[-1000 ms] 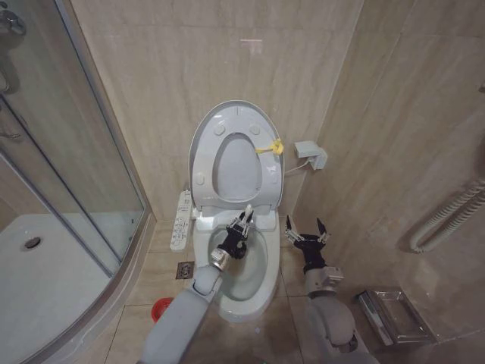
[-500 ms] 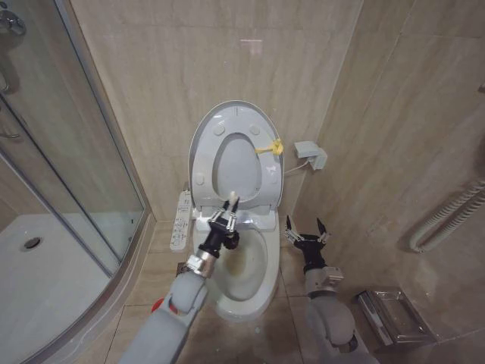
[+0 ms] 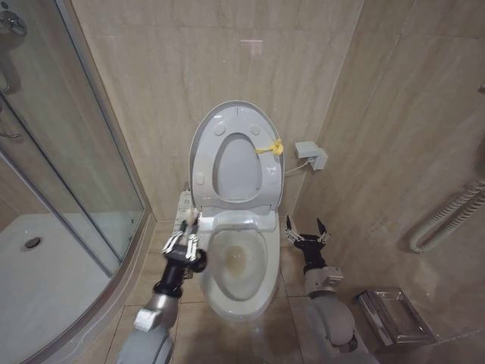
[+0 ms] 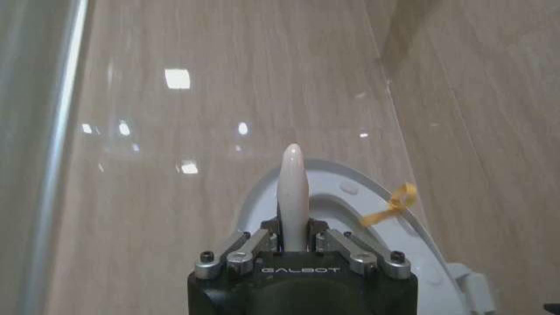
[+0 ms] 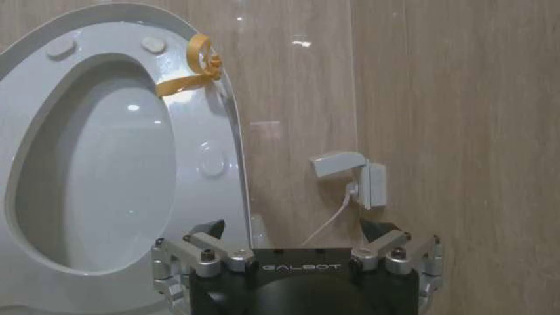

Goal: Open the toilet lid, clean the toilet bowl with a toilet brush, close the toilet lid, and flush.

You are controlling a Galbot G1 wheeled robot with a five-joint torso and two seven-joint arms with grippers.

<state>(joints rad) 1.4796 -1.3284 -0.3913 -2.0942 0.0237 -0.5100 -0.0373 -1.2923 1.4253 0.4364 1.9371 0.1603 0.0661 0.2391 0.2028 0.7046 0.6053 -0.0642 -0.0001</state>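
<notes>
Tiled bathroom, toilet lid (image 3: pixel 236 148) raised, left gripper (image 3: pixel 184 241) jaws clamping toilet brush (image 4: pixel 292 187) handle, head hidden, right gripper (image 3: pixel 305 230) jaws spread empty

Left gripper (image 4: pixel 296 244) body: the brand "GALBOT" stands in light capitals on the black housing, just below the fingers, in the left wrist view.
Right gripper (image 5: pixel 296 239) body: the same word "GALBOT" stands in light capitals on its black housing, in the right wrist view.
Side control panel (image 3: pixel 182 214) of the toilet: small marks, too small to read.
</notes>
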